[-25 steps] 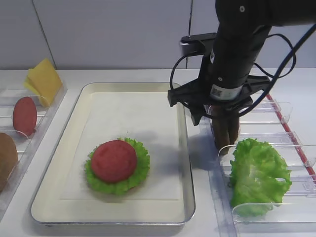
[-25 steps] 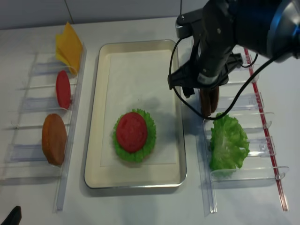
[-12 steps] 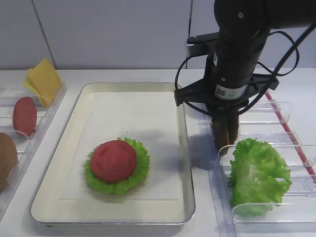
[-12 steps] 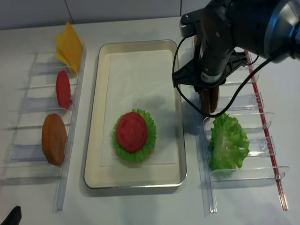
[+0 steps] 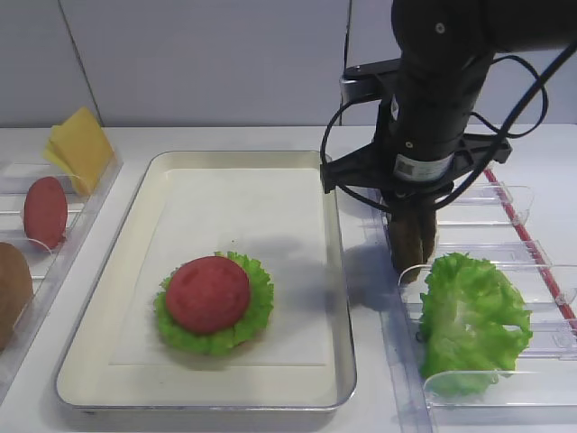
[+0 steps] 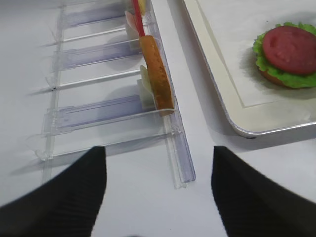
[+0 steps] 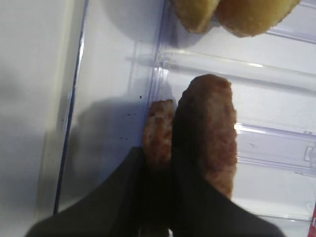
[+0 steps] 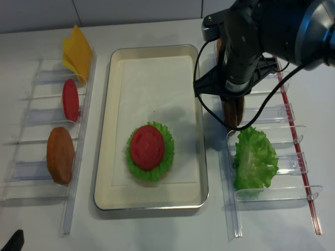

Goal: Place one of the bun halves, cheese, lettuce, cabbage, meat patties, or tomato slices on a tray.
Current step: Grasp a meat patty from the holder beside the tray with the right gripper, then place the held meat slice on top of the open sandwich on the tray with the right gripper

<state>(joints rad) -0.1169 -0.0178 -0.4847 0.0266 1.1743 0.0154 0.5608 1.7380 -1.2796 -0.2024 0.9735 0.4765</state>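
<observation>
Take the tray point(image 5: 325, 271) as your landmark: it lies mid-surface, and toward its near end a tomato slice point(image 5: 207, 293) sits on lettuce point(image 5: 257, 302) over a bun. Just right of the tray, your right end effector point(image 7: 170, 165) reaches down into the clear rack point(image 5: 505, 253), closed on one of the two meat patties point(image 7: 207, 133) standing on edge there. Your left end effector point(image 6: 158, 197) hovers left of the tray, its fingers spread wide with nothing between them.

Clear plastic racks point(image 8: 49, 125) point(image 8: 272, 157) on a white table point(image 8: 157, 230)
</observation>
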